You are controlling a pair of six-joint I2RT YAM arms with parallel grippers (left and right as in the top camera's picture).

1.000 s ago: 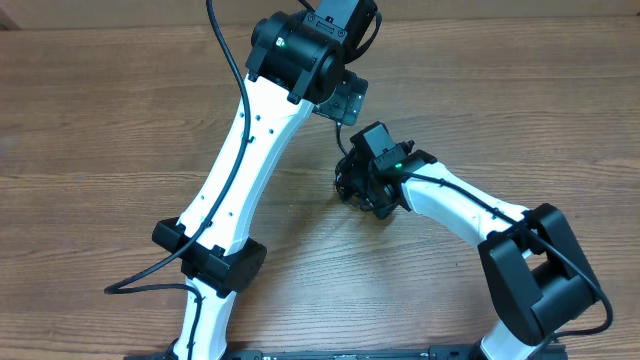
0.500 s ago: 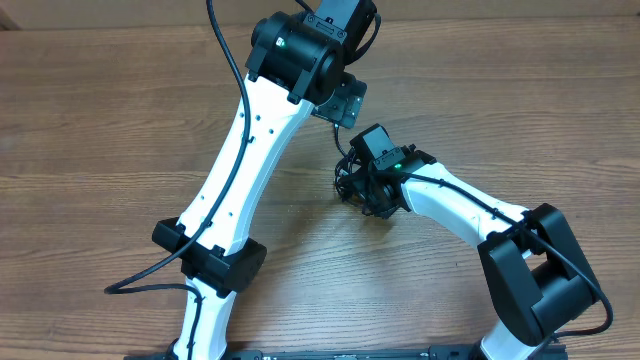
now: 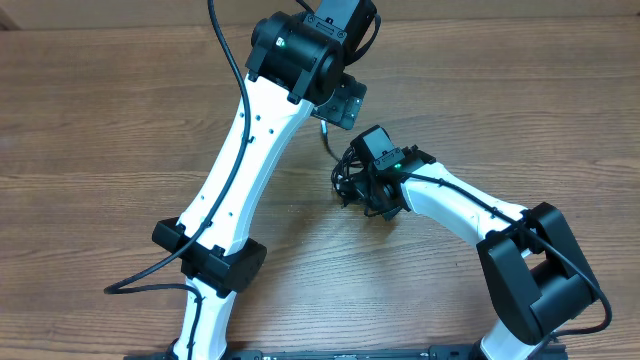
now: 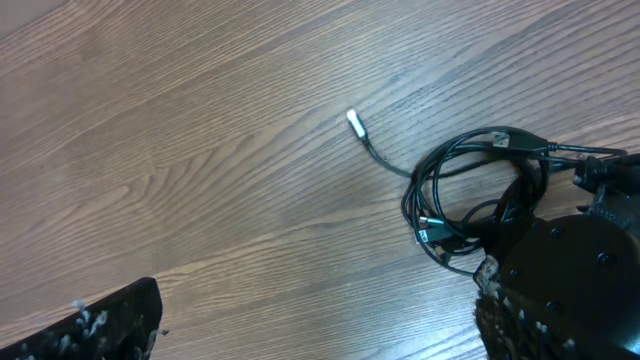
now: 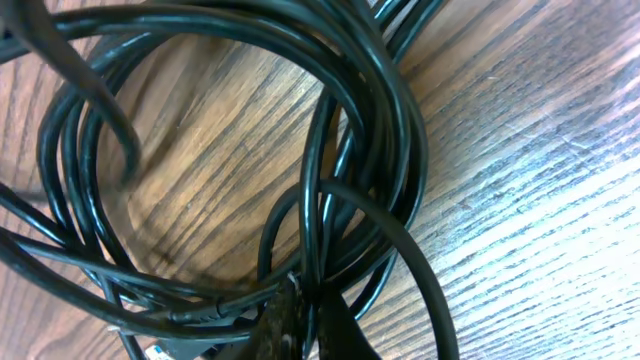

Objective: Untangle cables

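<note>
L-wrist and overhead: cables' (image 4: 528, 185) silver tip (image 4: 354, 121), prob.

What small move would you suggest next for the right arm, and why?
Probably lift the right gripper slightly, drawing its pinched strand out of the cables. Its jaws are shut on one strand while the loops lie overlapped on the table, and one silver-tipped end lies free.

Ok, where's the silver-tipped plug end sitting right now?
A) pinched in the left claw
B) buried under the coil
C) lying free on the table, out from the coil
C: the left wrist view shows the silver-tipped plug end lying on the table, its cord trailing back to the coil of cables, nothing gripping it.
</note>
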